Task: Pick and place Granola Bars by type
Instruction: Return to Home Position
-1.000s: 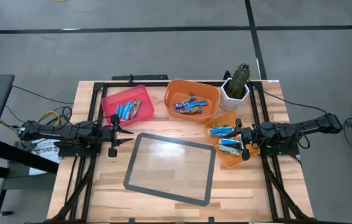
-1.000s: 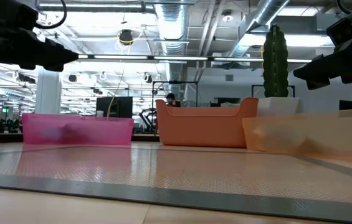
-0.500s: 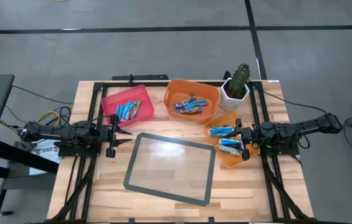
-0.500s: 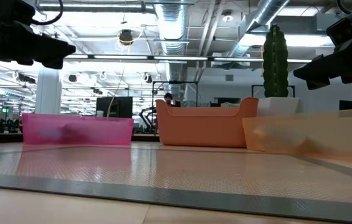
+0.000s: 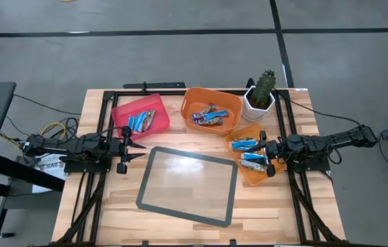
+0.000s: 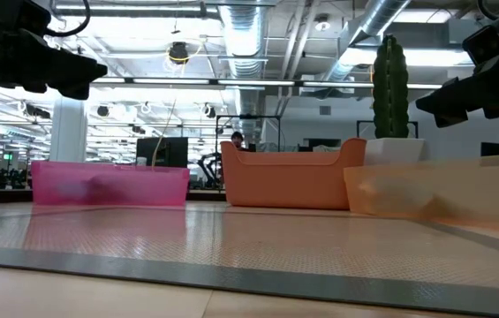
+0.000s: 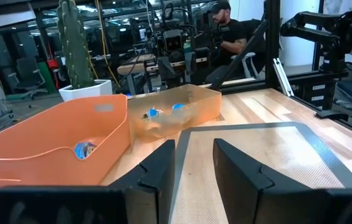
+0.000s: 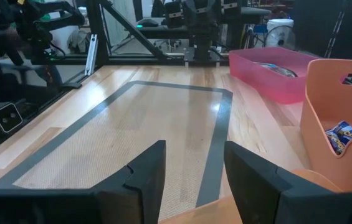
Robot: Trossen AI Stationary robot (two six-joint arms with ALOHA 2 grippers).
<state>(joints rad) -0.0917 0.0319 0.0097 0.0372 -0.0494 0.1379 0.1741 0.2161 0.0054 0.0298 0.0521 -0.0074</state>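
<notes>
Granola bars lie sorted in three bins. Blue and brown ones are in the pink bin [image 5: 141,121], blue and brown ones in the orange bin [image 5: 209,115], and blue ones in the translucent orange bin [image 5: 247,145]. My left gripper [image 5: 137,149] [image 7: 194,168] hovers open just near-left of the pink bin, pointing toward the table's right. My right gripper [image 5: 261,156] [image 8: 194,168] is open above the translucent bin's right part, pointing left. Neither holds a bar.
A clear grey-framed mat [image 5: 188,185] lies in the table's middle, between the two grippers. A potted cactus [image 5: 261,95] stands at the far right, behind the translucent bin. Black frame rails run along both table sides. A person [image 7: 228,31] sits in the room beyond.
My left gripper has barely moved and is still. It remains open. The bars and bins have not moved.
</notes>
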